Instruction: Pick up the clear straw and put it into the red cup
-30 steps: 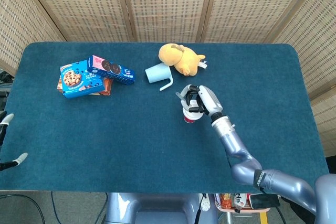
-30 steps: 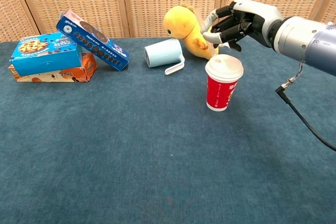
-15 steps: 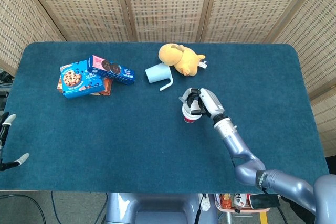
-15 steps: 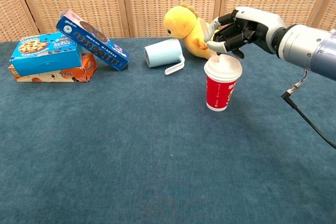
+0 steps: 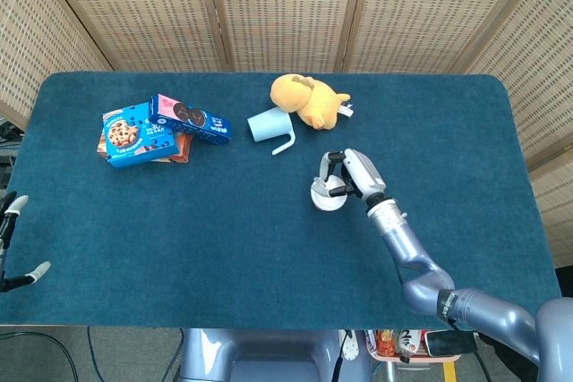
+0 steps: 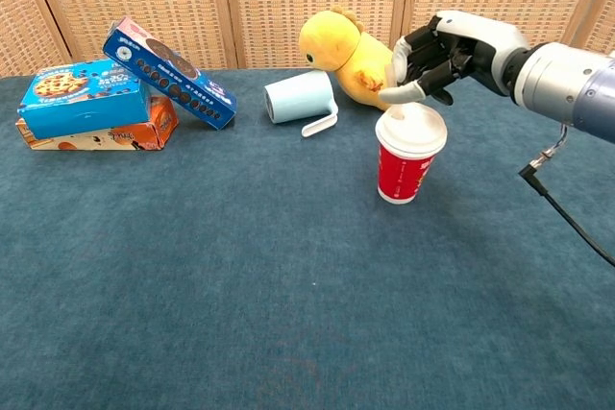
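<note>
The red cup (image 6: 402, 171) with its white lid (image 5: 325, 195) stands upright mid-table. My right hand (image 6: 450, 46) hovers just above and behind the lid, fingers curled, the thumb tip almost touching the lid's top. The clear straw (image 6: 401, 109) shows only faintly as a short stub between thumb and lid, pinched by that hand; its lower end meets the lid. In the head view the right hand (image 5: 350, 175) overlaps the cup's right side. Only fingertips of my left hand (image 5: 12, 213) show at the table's left edge, spread apart and holding nothing.
A yellow plush toy (image 6: 348, 58) lies right behind the cup and the hand. A pale blue mug (image 6: 298, 100) lies on its side to the left. Stacked cookie boxes (image 6: 91, 103) sit at the far left. A black cable (image 6: 567, 223) hangs from the right forearm.
My right hand has come down from above the cup until its thumb sits just over the lid, bringing the straw's end to the lid. The left hand barely moved.
</note>
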`<state>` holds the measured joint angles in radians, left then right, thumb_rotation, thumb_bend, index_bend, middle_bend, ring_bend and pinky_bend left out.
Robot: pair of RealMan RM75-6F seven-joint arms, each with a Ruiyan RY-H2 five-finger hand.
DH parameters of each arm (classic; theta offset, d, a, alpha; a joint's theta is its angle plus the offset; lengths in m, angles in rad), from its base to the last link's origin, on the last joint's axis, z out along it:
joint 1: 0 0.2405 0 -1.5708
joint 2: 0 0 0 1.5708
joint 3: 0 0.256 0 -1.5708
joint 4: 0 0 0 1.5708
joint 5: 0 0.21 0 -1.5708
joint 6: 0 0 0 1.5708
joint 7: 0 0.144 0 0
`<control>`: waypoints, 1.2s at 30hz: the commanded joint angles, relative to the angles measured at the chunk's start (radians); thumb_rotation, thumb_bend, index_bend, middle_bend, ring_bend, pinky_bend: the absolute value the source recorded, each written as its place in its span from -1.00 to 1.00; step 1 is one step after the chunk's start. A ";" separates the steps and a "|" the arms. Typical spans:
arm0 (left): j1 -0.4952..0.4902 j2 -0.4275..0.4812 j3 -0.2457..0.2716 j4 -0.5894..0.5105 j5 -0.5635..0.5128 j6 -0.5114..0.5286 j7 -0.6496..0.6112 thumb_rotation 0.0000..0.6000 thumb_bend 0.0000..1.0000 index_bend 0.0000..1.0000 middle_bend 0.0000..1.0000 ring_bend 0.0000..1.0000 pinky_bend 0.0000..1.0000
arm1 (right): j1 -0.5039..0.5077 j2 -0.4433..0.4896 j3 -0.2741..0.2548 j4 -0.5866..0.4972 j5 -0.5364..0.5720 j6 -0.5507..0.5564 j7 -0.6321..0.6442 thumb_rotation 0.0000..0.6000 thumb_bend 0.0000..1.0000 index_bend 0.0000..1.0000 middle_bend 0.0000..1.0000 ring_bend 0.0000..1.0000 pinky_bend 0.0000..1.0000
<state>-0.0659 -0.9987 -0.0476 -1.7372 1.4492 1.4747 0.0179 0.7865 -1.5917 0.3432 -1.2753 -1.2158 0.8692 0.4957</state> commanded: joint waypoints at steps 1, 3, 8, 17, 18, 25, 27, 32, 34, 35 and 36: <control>0.000 -0.001 0.000 0.000 0.000 0.000 0.001 1.00 -0.65 -1.00 -1.00 -1.00 -1.00 | 0.000 0.001 0.001 0.000 0.005 0.002 -0.010 1.00 -0.48 0.36 0.38 0.15 0.62; 0.000 -0.002 0.001 0.000 0.000 0.000 0.002 1.00 -0.65 -1.00 -1.00 -1.00 -1.00 | 0.000 0.002 0.002 -0.004 0.007 0.003 -0.013 1.00 -0.48 0.36 0.38 0.15 0.62; 0.001 -0.003 0.002 0.000 0.003 0.002 0.002 1.00 -0.65 -1.00 -1.00 -1.00 -1.00 | 0.000 0.008 0.004 -0.011 0.014 0.000 -0.022 1.00 -0.48 0.36 0.38 0.15 0.62; 0.004 0.000 0.002 -0.001 0.005 0.007 -0.004 1.00 -0.65 -1.00 -1.00 -1.00 -1.00 | -0.001 0.027 0.017 -0.026 0.020 0.007 -0.033 1.00 -0.50 0.35 0.37 0.15 0.62; 0.004 0.000 0.002 -0.001 0.006 0.008 -0.004 1.00 -0.65 -1.00 -1.00 -1.00 -1.00 | -0.001 0.032 0.019 -0.029 0.020 0.008 -0.034 1.00 -0.52 0.34 0.37 0.15 0.62; 0.009 0.006 0.004 0.003 0.013 0.016 -0.026 1.00 -0.65 -1.00 -1.00 -1.00 -1.00 | -0.015 0.132 0.027 -0.108 -0.005 0.011 -0.053 1.00 -0.59 0.25 0.30 0.09 0.56; 0.010 0.008 0.003 0.008 0.017 0.019 -0.039 1.00 -0.65 -1.00 -1.00 -1.00 -1.00 | -0.031 0.196 0.012 -0.155 -0.039 0.017 -0.070 1.00 -0.60 0.21 0.24 0.05 0.50; 0.013 0.009 0.003 0.028 0.024 0.026 -0.079 1.00 -0.65 -1.00 -1.00 -1.00 -1.00 | -0.094 0.361 -0.030 -0.255 -0.125 0.051 -0.082 1.00 -0.63 0.07 -0.01 -0.19 0.19; 0.014 0.008 0.002 0.035 0.028 0.030 -0.092 1.00 -0.65 -1.00 -1.00 -1.00 -1.00 | -0.129 0.438 -0.052 -0.296 -0.162 0.073 -0.083 1.00 -0.68 -0.01 -0.16 -0.36 -0.01; 0.015 0.008 0.002 0.038 0.030 0.032 -0.095 1.00 -0.65 -1.00 -1.00 -1.00 -1.00 | -0.141 0.468 -0.063 -0.311 -0.176 0.079 -0.084 1.00 -0.73 -0.09 -0.31 -0.52 -0.19; 0.016 0.008 0.003 0.040 0.033 0.035 -0.099 1.00 -0.65 -1.00 -1.00 -1.00 -1.00 | -0.157 0.500 -0.075 -0.324 -0.191 0.089 -0.091 1.00 -0.78 -0.21 -0.50 -0.71 -0.42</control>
<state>-0.0510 -0.9908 -0.0449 -1.6992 1.4800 1.5079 -0.0791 0.6817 -1.1795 0.3070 -1.5405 -1.3504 0.9254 0.4180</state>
